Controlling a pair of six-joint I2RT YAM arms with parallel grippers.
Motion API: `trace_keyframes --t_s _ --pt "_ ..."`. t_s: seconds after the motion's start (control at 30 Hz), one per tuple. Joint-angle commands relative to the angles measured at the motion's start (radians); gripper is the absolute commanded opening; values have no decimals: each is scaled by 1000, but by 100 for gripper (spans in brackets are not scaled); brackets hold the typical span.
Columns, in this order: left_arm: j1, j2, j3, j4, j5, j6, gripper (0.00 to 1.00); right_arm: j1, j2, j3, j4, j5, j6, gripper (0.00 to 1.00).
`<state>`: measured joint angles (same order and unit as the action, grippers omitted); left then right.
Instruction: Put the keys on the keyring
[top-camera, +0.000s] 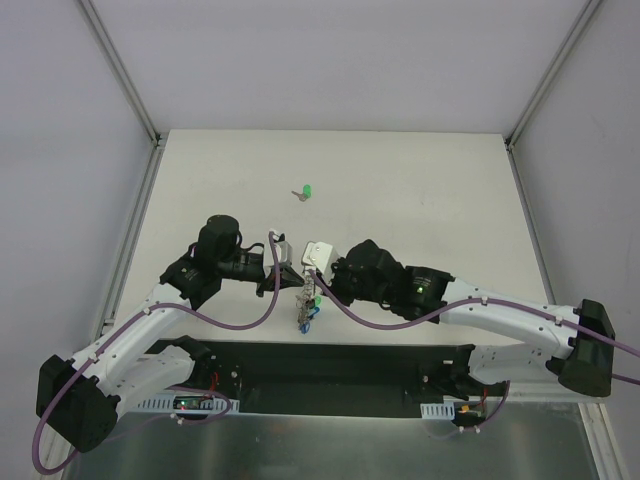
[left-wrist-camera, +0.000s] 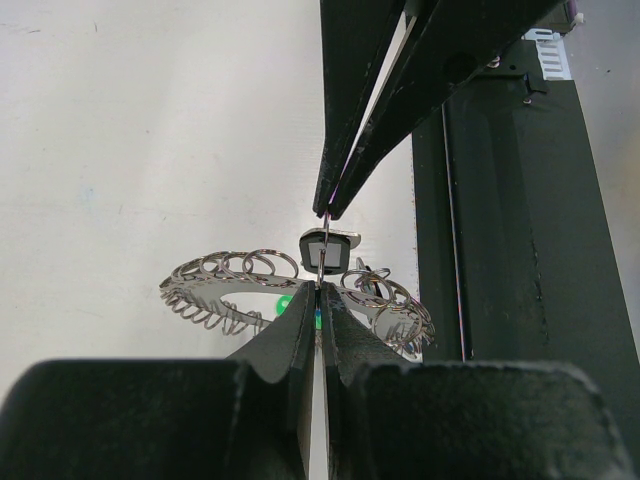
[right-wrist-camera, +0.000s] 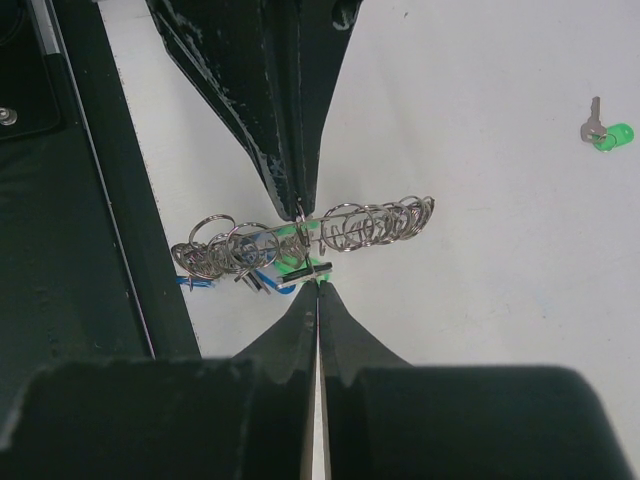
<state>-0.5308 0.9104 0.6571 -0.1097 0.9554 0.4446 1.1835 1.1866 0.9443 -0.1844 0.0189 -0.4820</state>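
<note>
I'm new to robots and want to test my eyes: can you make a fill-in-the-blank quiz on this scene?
The lone key on the table has a ___ head.
The keys on the keyring have black, green and ___ heads.
The left arm and right arm both have ___ jaws.
Missing: green; blue; shut.

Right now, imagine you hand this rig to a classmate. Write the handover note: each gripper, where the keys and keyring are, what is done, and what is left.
Left gripper: shut on the rim of the keyring, which is held up between the arms.
Right gripper: shut on one of the ring's wire loops, beside the black key.
Done: the hung keys, blue and green, dangle from the ring.
Left: the loose green key lies on the table, far side. Whether the black key is fully threaded cannot be told.
</note>
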Motion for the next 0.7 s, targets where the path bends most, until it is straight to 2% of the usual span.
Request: trace_keyframes --t_s 0.0,0.67 --pt "-8 -18 4 59 23 3 0 2 -2 48 31 -8 16 1" --pt "-8 -13 4 61 37 2 0 2 10 51 48 -8 26 1"
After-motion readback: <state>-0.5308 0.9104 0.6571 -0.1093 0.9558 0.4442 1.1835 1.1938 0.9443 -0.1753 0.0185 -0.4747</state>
